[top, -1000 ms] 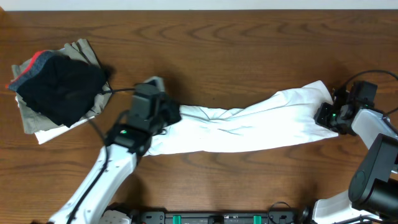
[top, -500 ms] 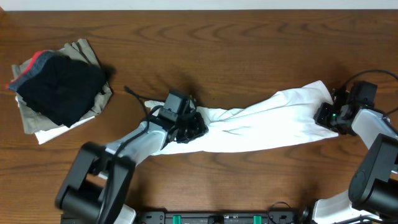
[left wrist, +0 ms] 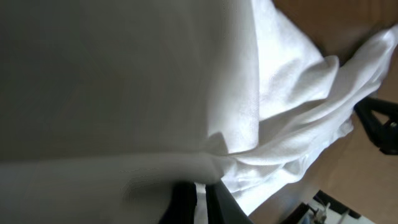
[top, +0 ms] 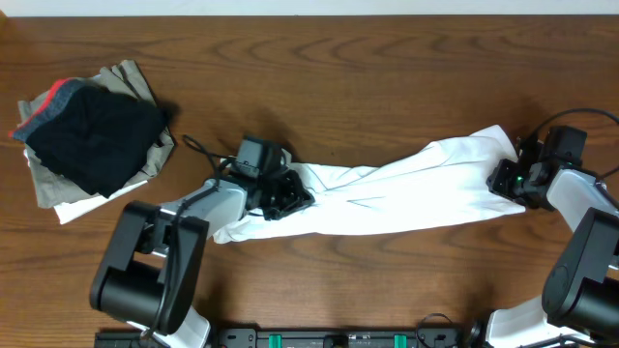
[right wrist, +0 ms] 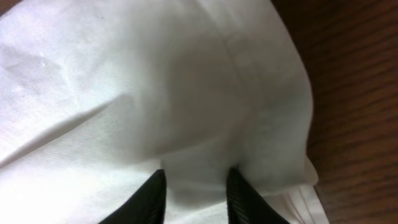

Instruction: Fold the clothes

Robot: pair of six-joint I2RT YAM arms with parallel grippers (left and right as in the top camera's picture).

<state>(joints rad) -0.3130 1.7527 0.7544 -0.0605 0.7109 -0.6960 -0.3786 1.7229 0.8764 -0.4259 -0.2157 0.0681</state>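
The clothes (top: 406,193) are one white garment stretched in a long band across the wooden table, from left of centre to the right side. My left gripper (top: 288,198) lies low on the band's left end. In the left wrist view it (left wrist: 202,202) is shut, with a thin strip of the white cloth (left wrist: 155,81) pinched between its dark fingers. My right gripper (top: 505,181) sits at the band's right end. The right wrist view shows it (right wrist: 196,193) partly open, its fingers apart at the cloth (right wrist: 155,93).
A pile of other garments (top: 92,135) lies at the far left, a black one with a red band on top of a khaki-grey one. Bare wood (top: 387,87) stretches behind the white band. The table's back edge runs along the top of the overhead view.
My left gripper has carried the cloth's left end to the right, then eased back slightly, and its arm now lies low. The right gripper has stayed in place.
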